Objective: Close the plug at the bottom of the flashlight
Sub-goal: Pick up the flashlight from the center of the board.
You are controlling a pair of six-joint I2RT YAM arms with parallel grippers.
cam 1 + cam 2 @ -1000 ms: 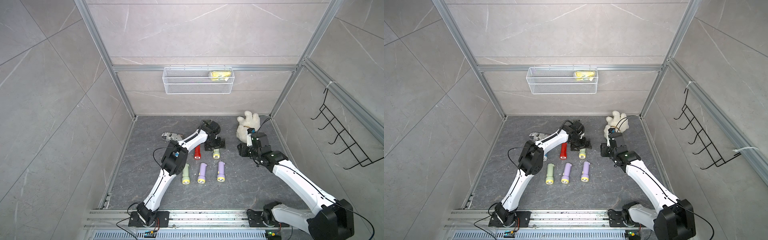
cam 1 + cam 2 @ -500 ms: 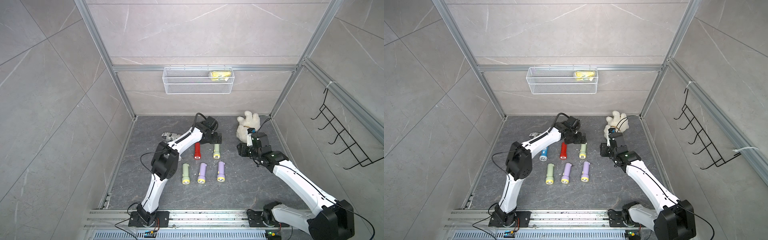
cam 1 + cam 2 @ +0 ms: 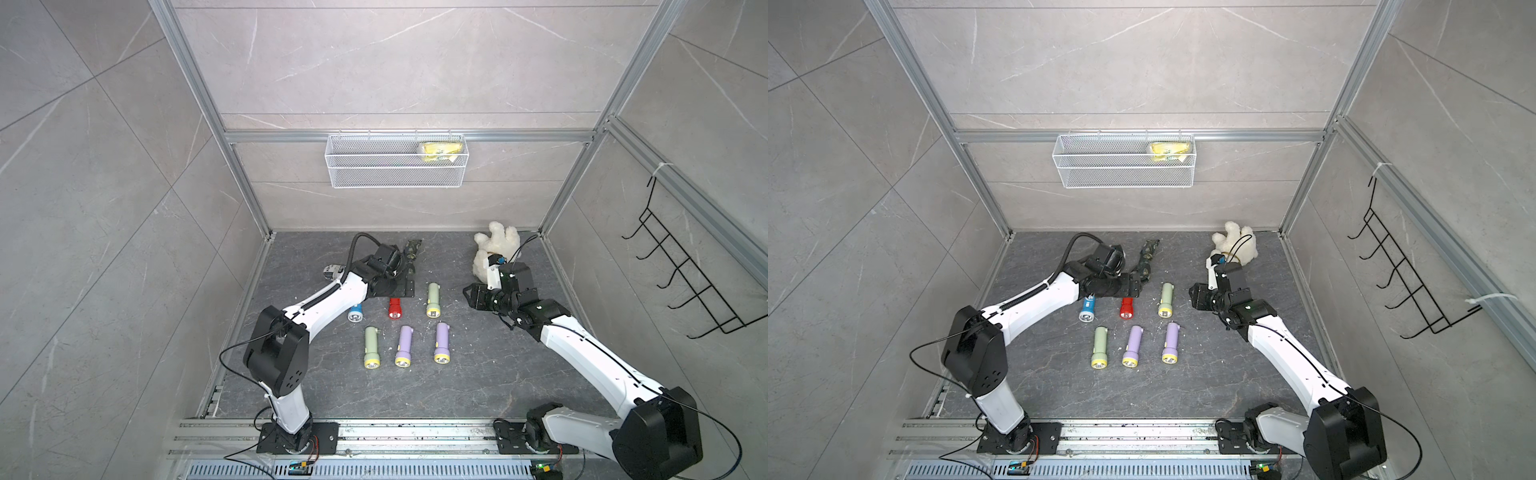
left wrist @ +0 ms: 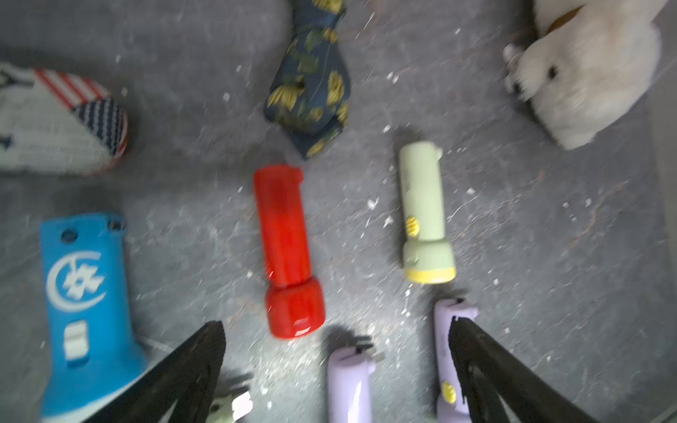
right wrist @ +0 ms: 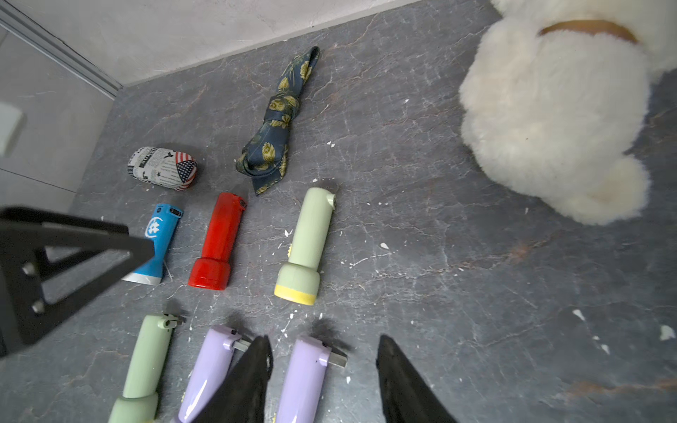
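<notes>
Right tool [image 5: 324, 341] half-open, empty | left tool [image 4: 337, 326] spread wide, empty | purple flashlight [image 3: 442, 343] on desk [image 3: 478, 374], nearer right arm, lying front-to-back | open plug [image 5: 337, 359] sticks out to the right.

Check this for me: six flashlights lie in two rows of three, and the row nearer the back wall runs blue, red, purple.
One slip: the third in that row is the pale green flashlight, not a purple one. The row runs blue flashlight, red flashlight, then pale green, as the right wrist view shows plainly. Six flashlights in two rows of three is right.
</notes>
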